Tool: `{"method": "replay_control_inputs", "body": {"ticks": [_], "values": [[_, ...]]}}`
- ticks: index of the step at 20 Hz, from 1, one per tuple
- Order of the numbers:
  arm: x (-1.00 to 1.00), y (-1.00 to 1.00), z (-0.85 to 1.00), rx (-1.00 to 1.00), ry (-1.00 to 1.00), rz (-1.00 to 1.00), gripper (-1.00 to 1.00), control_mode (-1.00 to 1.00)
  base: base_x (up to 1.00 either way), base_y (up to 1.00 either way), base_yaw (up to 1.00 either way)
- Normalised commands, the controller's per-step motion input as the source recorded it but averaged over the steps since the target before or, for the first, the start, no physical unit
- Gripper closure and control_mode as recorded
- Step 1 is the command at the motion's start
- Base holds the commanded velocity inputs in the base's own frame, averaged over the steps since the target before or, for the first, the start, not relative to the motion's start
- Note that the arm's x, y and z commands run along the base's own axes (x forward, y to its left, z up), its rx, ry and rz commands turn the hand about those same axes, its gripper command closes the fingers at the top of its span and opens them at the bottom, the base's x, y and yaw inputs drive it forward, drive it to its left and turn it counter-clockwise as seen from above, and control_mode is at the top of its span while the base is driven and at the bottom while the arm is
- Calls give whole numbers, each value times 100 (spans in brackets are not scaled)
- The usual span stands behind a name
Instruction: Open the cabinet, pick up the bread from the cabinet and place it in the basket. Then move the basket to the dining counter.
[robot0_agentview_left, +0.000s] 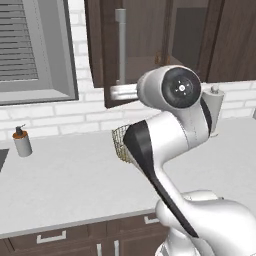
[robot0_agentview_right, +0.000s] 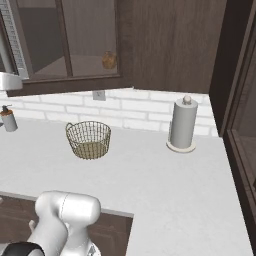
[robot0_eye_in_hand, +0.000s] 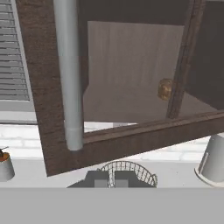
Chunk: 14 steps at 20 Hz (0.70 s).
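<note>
Tool (robot0_eye_in_hand: 108, 177) fingers together, gripping nothing, just below the cabinet (robot0_eye_in_hand: 48, 109) door's handle (robot0_eye_in_hand: 70, 74) | your right base and hand views show bread (robot0_agentview_right: 109, 60) behind glass above basket (robot0_agentview_right: 89, 139) on bench (robot0_agentview_right: 165, 180) | arm elbow raised.

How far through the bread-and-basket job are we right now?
Early. The cabinet door looks swung partly open, with its handle just ahead of the shut gripper, which holds nothing. The bread is still on the cabinet shelf. The basket sits empty on the worktop. Left: finish opening if needed, fetch the bread, drop it in the basket, carry that to the dining counter.
</note>
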Motion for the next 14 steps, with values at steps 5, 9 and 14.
{"method": "replay_control_inputs", "body": {"ticks": [5,9,14], "values": [[-99,38,16,-9,1,3,-100,-100,0,0,0],[-29,100,0,-50,1,13,-100,-100,0,0,0],[66,100,0,-58,9,2,-100,-100,0,0,0]]}}
